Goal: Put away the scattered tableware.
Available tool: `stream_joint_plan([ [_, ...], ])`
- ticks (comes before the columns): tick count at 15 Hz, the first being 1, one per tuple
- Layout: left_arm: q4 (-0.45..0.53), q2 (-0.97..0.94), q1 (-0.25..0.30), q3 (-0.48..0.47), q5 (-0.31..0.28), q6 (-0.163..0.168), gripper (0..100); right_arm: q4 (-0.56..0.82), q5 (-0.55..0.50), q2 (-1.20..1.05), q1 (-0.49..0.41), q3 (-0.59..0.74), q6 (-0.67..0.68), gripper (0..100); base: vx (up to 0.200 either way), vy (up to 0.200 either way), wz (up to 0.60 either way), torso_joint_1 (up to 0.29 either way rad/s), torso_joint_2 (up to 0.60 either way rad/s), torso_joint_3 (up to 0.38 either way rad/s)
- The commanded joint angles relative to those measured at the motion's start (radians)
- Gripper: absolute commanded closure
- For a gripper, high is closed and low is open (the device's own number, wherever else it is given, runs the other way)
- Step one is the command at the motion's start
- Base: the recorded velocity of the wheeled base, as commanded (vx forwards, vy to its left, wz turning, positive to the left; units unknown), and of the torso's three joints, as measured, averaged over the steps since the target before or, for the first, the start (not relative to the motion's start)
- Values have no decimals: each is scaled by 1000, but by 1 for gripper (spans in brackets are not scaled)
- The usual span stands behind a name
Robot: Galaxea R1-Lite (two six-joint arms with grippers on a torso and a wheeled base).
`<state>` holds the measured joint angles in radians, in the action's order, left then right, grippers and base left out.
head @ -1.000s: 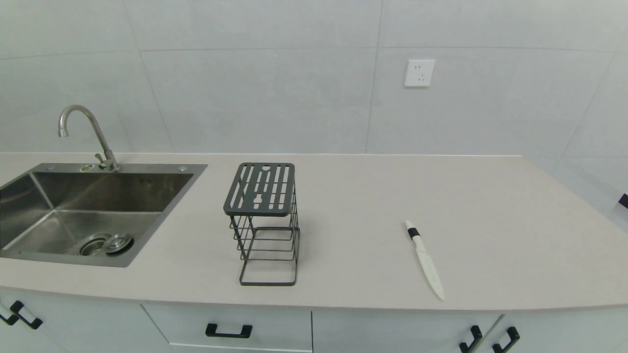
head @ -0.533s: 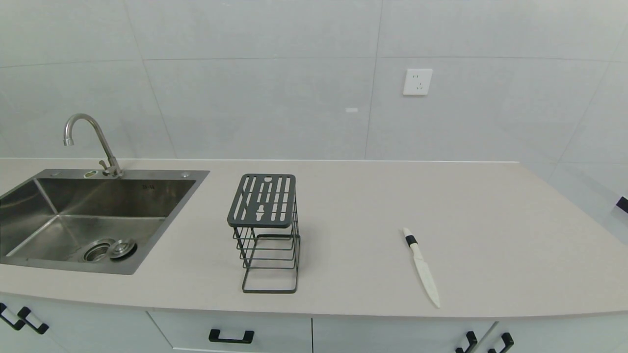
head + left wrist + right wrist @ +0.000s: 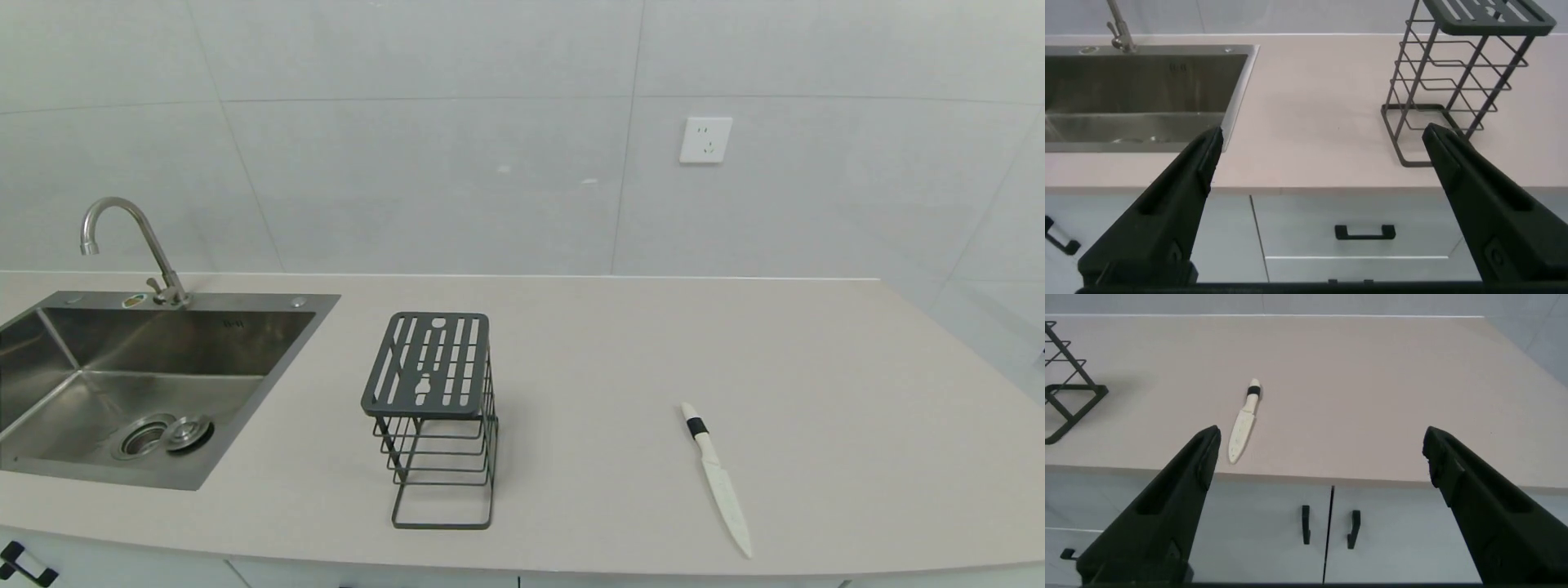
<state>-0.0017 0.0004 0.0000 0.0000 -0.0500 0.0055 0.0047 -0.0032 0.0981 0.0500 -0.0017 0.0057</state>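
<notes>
Pale grey wall tiles [image 3: 424, 188] fill the upper half of the head view, with a white socket [image 3: 706, 140] at the upper right. Below them a light beige tabletop [image 3: 588, 367] runs across the frame. A steel sink [image 3: 188, 339] is set into it at the left, a curved faucet [image 3: 153, 251] rises from the sink's back rim, and a round drain [image 3: 143, 437] sits in the basin floor.

A dark wire rack [image 3: 424, 411] with a slotted top plate stands upright on the tabletop at lower centre, just right of the sink and apart from it.

The knife [image 3: 717, 480] lies flat on the tabletop at the lower right of the head view, well apart from the rack. It is white with a black band near its far end. Its pointed tip is toward the front edge of the tabletop and its other end toward the wall. Nothing touches it.

The left pincer [image 3: 1321, 135] is off the tabletop, in front of the cabinet fronts, facing the sink's corner and the rack. Its two black fingers [image 3: 1167, 212] are spread wide with nothing between them. A black drawer handle [image 3: 1364, 233] shows beyond it.

The right pincer [image 3: 1321, 434] is likewise in front of the tabletop's edge, spread wide and empty. The knife lies beyond it on the tabletop, nearer one finger [image 3: 1167, 506] than the other. Two black door handles [image 3: 1306, 525] show on the cabinet below the edge.
</notes>
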Motion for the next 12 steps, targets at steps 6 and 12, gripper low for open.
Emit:
stream_joint_plan([
  [6, -3, 1, 0, 0, -4, 2, 0, 0, 0, 0, 1, 0, 0, 0, 0, 0, 0, 52, -3, 43],
  [12, -1, 1, 0, 0, -4, 11, 0, 0, 0, 0, 1, 0, -1, 0, 0, 0, 0, 0, 0, 0],
])
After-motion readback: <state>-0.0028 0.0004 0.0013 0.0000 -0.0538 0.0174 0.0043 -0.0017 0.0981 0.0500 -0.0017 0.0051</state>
